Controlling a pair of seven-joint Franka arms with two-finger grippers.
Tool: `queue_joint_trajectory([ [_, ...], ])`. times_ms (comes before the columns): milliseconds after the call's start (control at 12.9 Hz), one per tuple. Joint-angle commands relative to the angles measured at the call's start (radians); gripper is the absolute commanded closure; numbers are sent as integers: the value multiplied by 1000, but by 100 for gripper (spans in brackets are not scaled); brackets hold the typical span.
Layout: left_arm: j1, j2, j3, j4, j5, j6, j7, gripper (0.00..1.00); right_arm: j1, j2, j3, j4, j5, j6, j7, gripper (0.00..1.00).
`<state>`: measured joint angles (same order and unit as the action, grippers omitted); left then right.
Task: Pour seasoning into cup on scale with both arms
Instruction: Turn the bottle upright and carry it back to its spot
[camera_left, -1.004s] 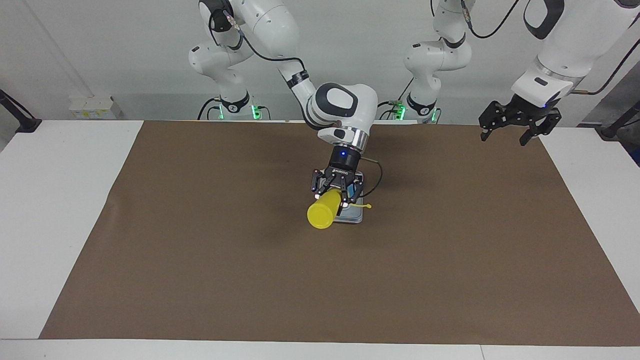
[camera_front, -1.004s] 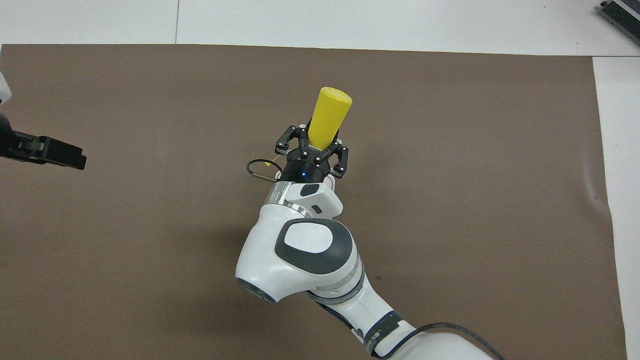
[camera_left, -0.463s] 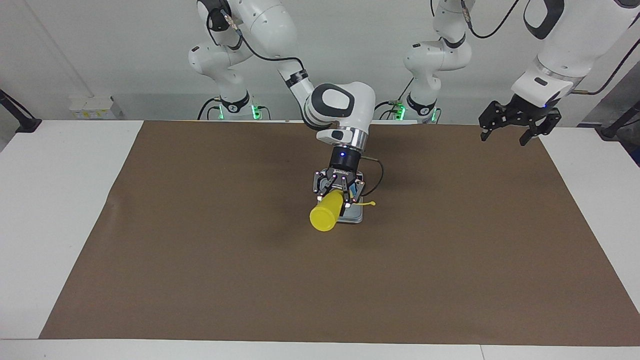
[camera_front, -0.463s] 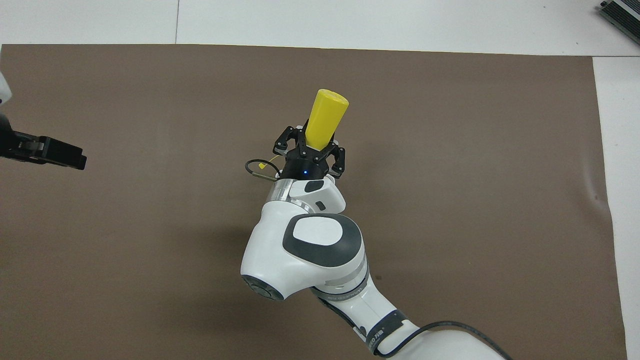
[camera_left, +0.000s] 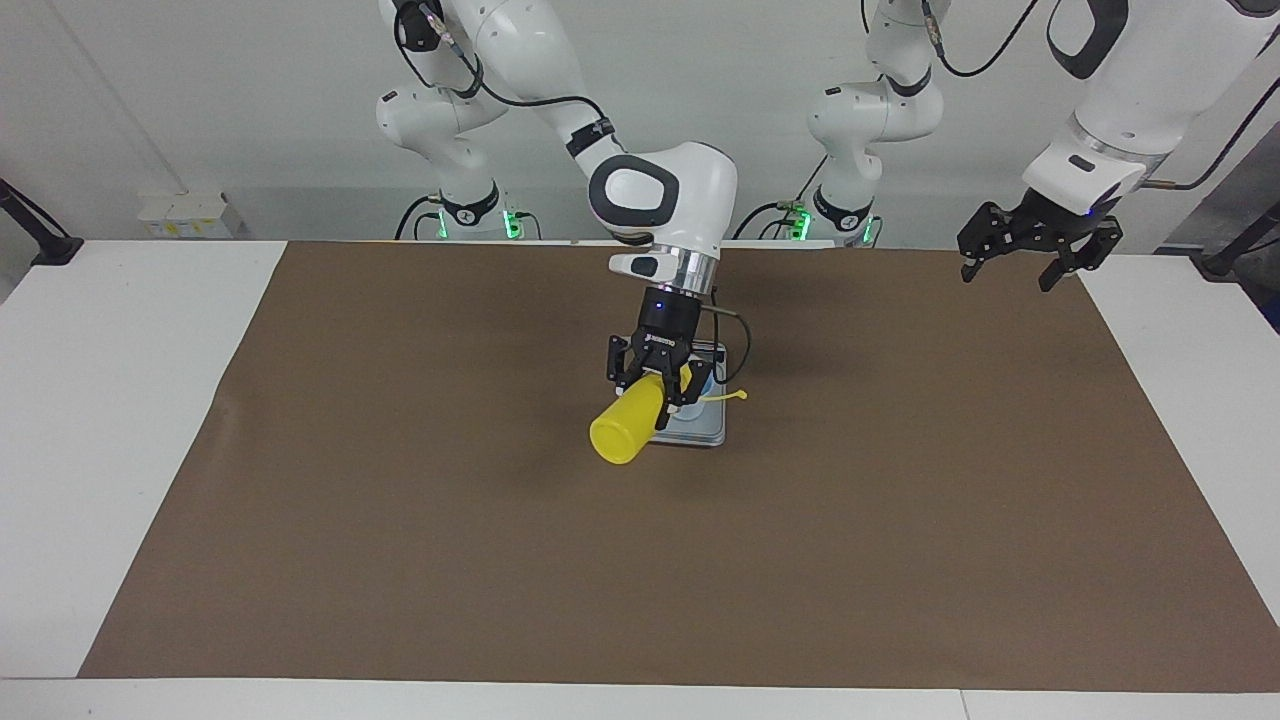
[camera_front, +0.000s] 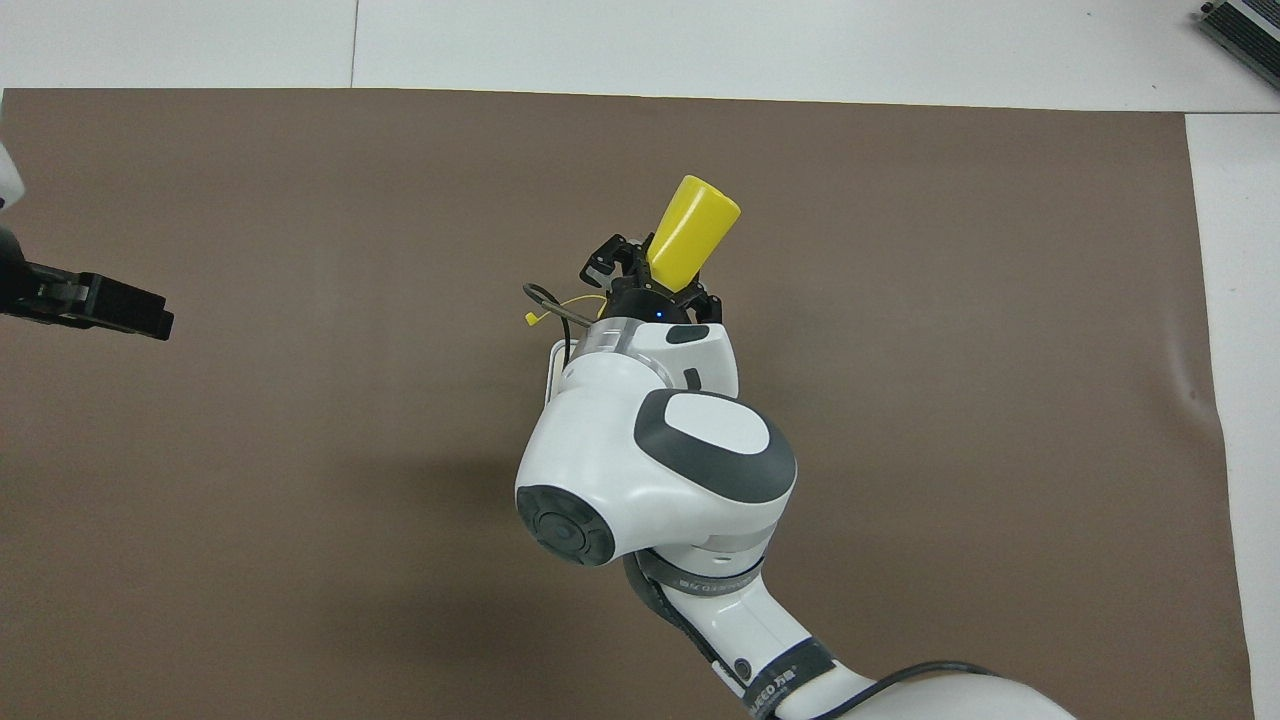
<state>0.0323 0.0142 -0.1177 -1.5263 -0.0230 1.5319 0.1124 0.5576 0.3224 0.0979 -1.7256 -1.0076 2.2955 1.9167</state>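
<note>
1. Nearest the robots, the left gripper (camera_left: 1035, 262) hung in the air over the brown mat's (camera_left: 400, 520) edge at the left arm's end of the table, its fingers spread wide and holding nothing; that arm waited. In the overhead view only its dark tip (camera_front: 95, 305) showed at the frame's side.

2. The right arm (camera_left: 655, 195) reached out from its base over the middle of the mat, its wrist pointing down at the scale.

3. The scale (camera_left: 705, 432) lay flat on the mat near the table's middle, mostly covered by the gripper and bottle above it; only a grey corner and edge showed in the facing view.

4. The cup (camera_left: 700, 383) stood on the scale, just a sliver of light blue visible beside the gripper's fingers.

5. The right gripper (camera_left: 655, 385) was over the scale, its fingers pinched on the seasoning (camera_left: 628, 428) near the nozzle end.

6. The seasoning was tipped over steeply, its flat base raised and pointing away from the robots, its nozzle end down toward the cup. Whether the nozzle touched the cup could not be told. From overhead the yellow body (camera_front: 692, 228) jutted out past the gripper (camera_front: 650, 290).

7. The small tethered cap (camera_left: 738, 395) dangled out sideways from the nozzle, toward the left arm's end.
</note>
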Motion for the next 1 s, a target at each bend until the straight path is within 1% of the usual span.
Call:
queue_joint_trajectory([
  [0, -3, 0, 3, -5, -3, 5, 15, 0, -39, -43, 8, -14, 149, 19, -48, 100],
  [77, -3, 0, 3, -5, -3, 5, 15, 0, -44, -57, 8, -14, 229, 18, -63, 100],
  [386, -3, -2, 3, -5, -3, 5, 15, 0, -114, -98, 6, -25, 573, -14, -65, 100],
  [618, -3, -2, 3, -6, -3, 1, 16, 0, -165, -100, 6, -25, 817, -88, -70, 100],
  [695, -3, -3, 3, -6, -3, 1, 16, 0, -198, -108, 6, -23, 943, -112, -76, 100],
  [772, -3, -4, 3, -6, -3, 1, 16, 0, -244, -115, 6, -25, 1094, -123, -121, 100],
  [850, -3, -4, 3, -6, -3, 1, 16, 0, -277, -121, 5, -26, 1192, -148, -199, 100],
  [927, -3, -4, 3, -6, -3, 1, 15, 0, -306, -125, 3, -28, 1243, -203, -275, 100],
])
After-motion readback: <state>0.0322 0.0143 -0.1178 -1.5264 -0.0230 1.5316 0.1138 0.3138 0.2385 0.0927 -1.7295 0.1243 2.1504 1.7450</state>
